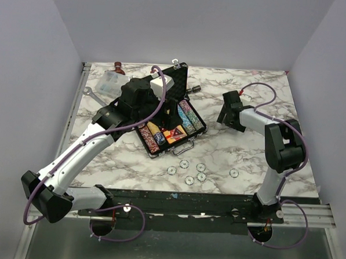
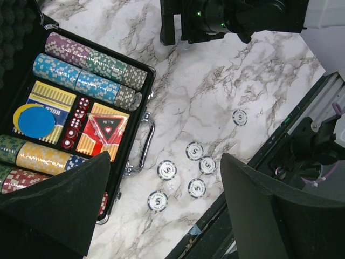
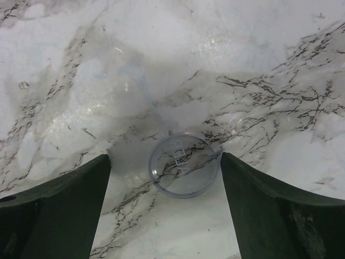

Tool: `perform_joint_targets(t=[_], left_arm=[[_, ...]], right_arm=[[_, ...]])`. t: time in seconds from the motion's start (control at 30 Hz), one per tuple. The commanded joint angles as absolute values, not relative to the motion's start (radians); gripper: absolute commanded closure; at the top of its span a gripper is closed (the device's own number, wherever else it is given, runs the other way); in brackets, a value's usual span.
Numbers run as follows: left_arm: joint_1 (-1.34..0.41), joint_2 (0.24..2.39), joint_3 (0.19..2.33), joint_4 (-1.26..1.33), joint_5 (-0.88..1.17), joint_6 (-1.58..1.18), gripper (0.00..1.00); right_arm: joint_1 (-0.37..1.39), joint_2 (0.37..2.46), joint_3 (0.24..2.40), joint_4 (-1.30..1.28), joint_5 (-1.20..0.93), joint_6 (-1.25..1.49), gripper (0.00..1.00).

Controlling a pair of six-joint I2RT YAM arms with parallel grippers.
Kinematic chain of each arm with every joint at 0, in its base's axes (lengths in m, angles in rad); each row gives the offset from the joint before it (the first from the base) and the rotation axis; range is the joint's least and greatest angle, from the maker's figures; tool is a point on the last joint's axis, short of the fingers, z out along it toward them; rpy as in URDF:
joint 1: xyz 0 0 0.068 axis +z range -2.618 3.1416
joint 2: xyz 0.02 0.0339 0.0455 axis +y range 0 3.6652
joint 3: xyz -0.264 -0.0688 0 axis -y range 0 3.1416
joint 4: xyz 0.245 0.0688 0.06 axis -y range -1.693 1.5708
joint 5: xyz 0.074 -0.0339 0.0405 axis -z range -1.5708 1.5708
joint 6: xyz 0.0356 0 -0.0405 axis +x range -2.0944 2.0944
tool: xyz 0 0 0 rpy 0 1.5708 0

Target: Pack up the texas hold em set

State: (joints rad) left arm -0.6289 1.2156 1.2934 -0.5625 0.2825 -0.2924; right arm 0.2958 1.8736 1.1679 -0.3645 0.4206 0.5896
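**Briefcase [image 1: 178,80] lying open, both grippers spread wide**
From our left gripper [image 2: 166,157] it sits at 10 o'clock, with loose chips [image 2: 166,170] on the table [image 2: 215,86] between the empty fingers. Our right gripper [image 3: 165,155] flanks a clear disc [image 3: 183,164], not touching it.

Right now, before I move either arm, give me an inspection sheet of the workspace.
Surface: marble table, dry, no spills seen.
Job's things: case open; chip rows, blue disc and card boxes inside; six loose chips on the table by its handle; clear disc flat on the table.
Clutter: clear box and wrench at far left.
Grippers: left gripper open, empty, above the case's handle side; right gripper open, astride the clear disc, not touching it.
Cables: purple cables loop along both arms.
Surroundings: plain pale walls.
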Motion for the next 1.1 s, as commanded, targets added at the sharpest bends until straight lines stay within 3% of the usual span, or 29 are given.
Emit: perform_joint_targets(t=[0.0, 0.17, 0.73, 1.07], left_arm=[[-0.633, 1.203, 1.285, -0.54, 0.312, -0.301, 0.17], [-0.634, 1.203, 1.284, -0.541, 0.3, -0.298, 0.17], [-0.632, 1.242, 1.279, -0.54, 0.291, -0.299, 0.17], [-0.633, 1.229, 1.269, -0.532, 0.255, -0.304, 0.17]], right_arm=[[0.28, 1.902, 1.116, -0.357, 0.393, 0.584, 0.15], [0.27, 1.901, 1.09, -0.338, 0.36, 0.583, 0.27], [0.27, 1.822, 0.99, -0.27, 0.281, 0.523, 0.51], [0.271, 1.614, 0.902, -0.131, 0.181, 0.513, 0.69]])
